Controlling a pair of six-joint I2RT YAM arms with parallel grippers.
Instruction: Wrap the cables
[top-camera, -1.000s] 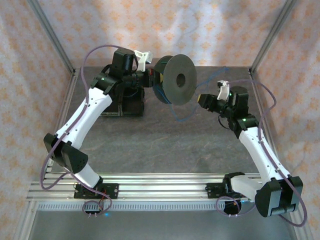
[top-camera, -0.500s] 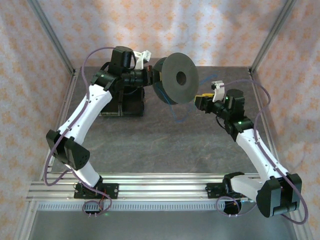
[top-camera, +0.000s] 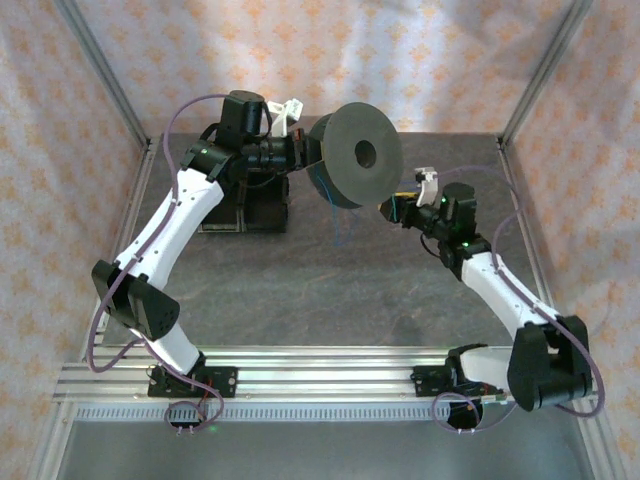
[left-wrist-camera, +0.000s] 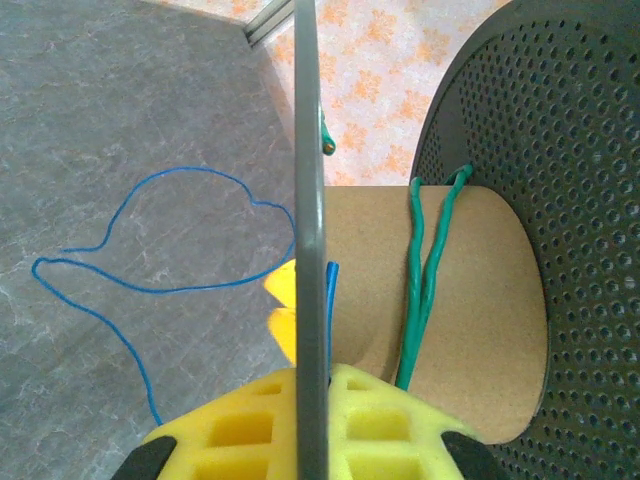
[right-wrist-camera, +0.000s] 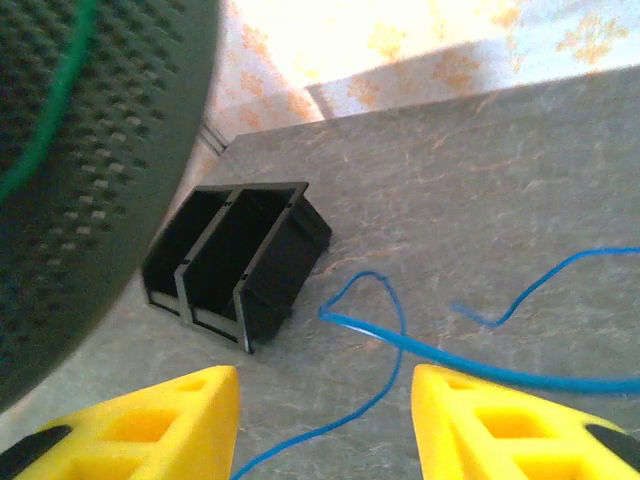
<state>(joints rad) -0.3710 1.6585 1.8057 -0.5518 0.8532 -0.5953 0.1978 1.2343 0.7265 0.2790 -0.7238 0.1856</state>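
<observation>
My left gripper (left-wrist-camera: 312, 425) is shut on the thin edge of the dark grey spool's (top-camera: 360, 155) near flange, yellow pads on either side of it. The green cable (left-wrist-camera: 425, 275) lies in two strands across the spool's cardboard core. The blue cable (left-wrist-camera: 150, 255) runs up beside the flange and trails in loose loops on the table below. My right gripper (right-wrist-camera: 325, 425) is open just right of the spool, and the blue cable (right-wrist-camera: 450, 355) passes across the gap between its yellow fingers, held by neither. In the top view the left gripper (top-camera: 305, 152) holds the spool above the table.
A black two-slot bin (right-wrist-camera: 240, 260) stands on the grey table, behind the left arm's wrist in the top view (top-camera: 250, 210). Metal frame posts and patterned cloth walls close the back and sides. An aluminium rail (top-camera: 320, 365) carries both arm bases at the near edge.
The right gripper has moved left and closer to the spool. The spool has turned slightly in the left gripper, and the blue loop hanging under it has grown shorter.
</observation>
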